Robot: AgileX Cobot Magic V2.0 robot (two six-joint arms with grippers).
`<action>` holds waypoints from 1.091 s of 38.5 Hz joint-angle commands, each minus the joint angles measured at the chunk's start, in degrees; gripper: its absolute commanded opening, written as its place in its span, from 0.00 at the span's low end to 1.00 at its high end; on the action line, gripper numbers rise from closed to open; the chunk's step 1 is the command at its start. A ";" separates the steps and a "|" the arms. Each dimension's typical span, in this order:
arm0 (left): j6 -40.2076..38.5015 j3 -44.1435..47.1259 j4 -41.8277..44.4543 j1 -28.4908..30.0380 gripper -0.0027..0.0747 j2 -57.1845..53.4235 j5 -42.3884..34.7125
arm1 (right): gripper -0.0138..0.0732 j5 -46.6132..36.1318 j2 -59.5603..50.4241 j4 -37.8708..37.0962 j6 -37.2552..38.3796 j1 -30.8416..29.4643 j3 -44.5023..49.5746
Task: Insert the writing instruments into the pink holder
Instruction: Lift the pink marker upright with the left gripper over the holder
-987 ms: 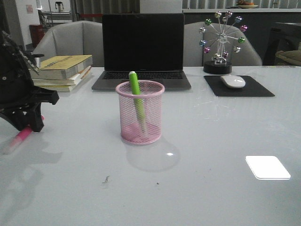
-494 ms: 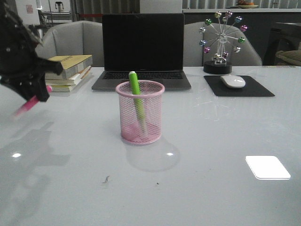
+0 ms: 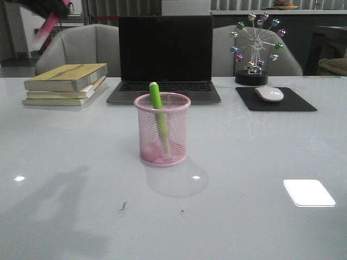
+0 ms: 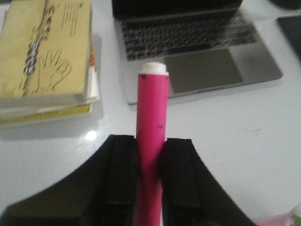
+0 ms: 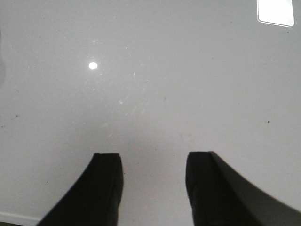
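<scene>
A glossy grey table (image 3: 260, 227) carries pink holder (image 3: 162, 130), laptop (image 3: 165, 59), books (image 3: 65, 83), mousepad (image 3: 276, 100).

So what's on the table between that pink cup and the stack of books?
Nothing: in the front view the stretch of table between the pink holder and the books is bare. The laptop sits behind, off that line.

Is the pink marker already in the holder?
No, the pink marker is clamped between the left gripper fingers above the table, and only the green marker stands in the pink holder.
</scene>
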 commanded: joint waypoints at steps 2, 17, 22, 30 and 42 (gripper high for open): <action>0.44 0.23 -1.35 -4.89 0.15 -5.54 -11.82 | 0.66 -3.29 -0.42 0.47 -0.12 0.01 -1.62; -0.33 18.06 -13.02 -15.94 0.16 -9.82 -42.09 | 0.66 -2.68 -0.42 0.47 -0.12 0.01 -1.62; -2.23 23.51 -13.00 -21.07 0.17 -9.70 -52.52 | 0.66 -1.41 -0.42 0.47 -0.12 0.01 -1.62; -2.23 27.76 -13.00 -25.64 0.17 -7.54 -62.43 | 0.66 -1.14 -0.42 0.47 -0.12 0.01 -1.62; -3.42 27.76 -13.00 -26.05 0.17 1.54 -65.31 | 0.66 -1.14 -0.42 0.47 -0.12 0.01 -1.62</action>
